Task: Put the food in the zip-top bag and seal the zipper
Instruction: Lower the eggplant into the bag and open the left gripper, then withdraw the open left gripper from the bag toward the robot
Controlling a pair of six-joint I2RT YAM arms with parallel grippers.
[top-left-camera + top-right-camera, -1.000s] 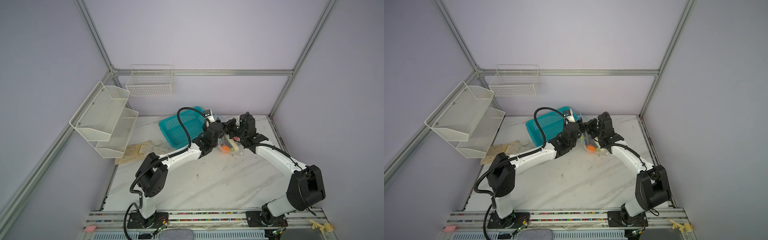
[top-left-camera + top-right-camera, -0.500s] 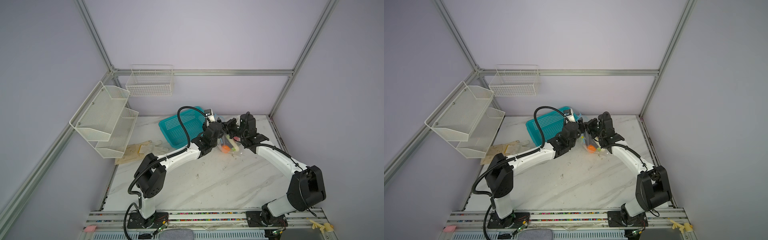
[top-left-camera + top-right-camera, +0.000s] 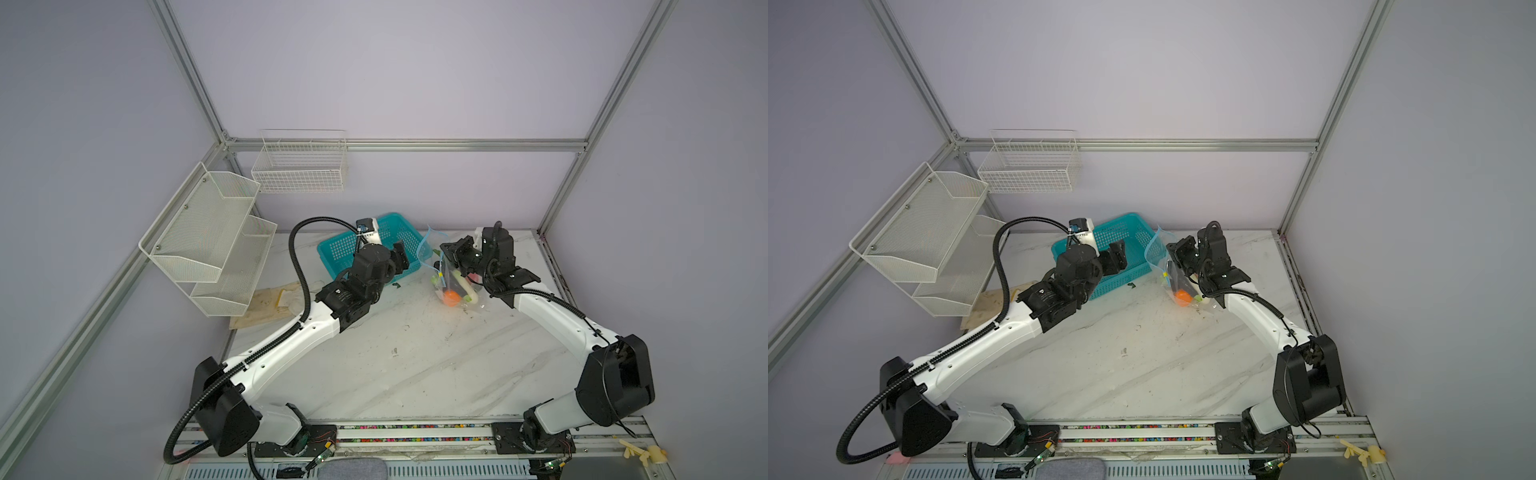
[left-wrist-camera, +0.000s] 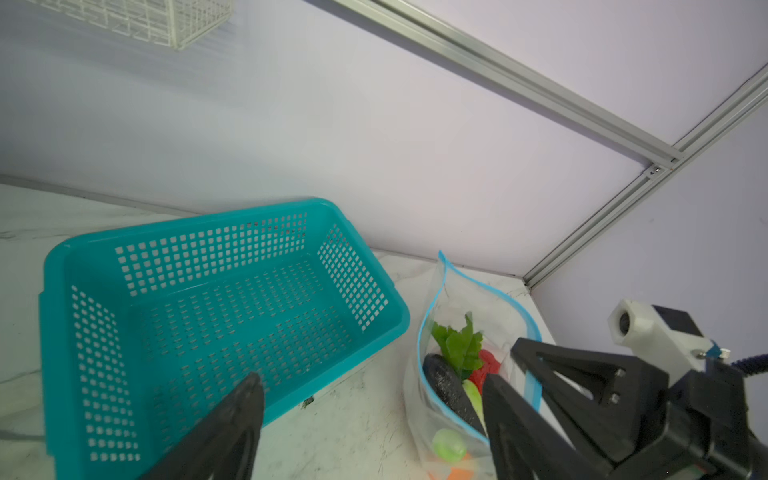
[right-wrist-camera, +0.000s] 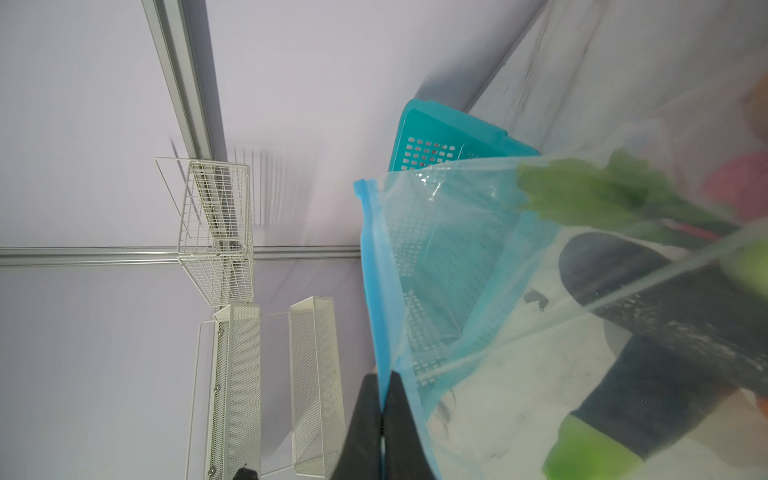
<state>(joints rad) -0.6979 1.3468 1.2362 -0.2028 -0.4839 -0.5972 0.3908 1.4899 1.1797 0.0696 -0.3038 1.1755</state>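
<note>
On the white marbled tabletop point(image 3: 415, 374), just beside the empty teal perforated plastic basket point(image 4: 187, 224): clear crinkly zip-top bag point(image 4: 457, 299), upright, mouth gaping. Inside, toy food point(image 4: 446, 386): dark eggplant, green leaf, red and orange pieces. Black left gripper point(image 4: 370, 386) spread wide, holding nothing. Black right gripper point(image 5: 381, 386) pinched tight on light-blue zipper strip point(image 5: 376, 270). Filling judged done, sealing next. Calls for catching the slider, perhaps the small yellow tab point(image 3: 1165, 274), hardly visible, and drawing along the strip.

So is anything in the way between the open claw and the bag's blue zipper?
Nothing visible. The left gripper is open beside the bag, with only bare table between it and the zipper. The teal basket sits to the side. The right gripper pinches the zipper.
</note>
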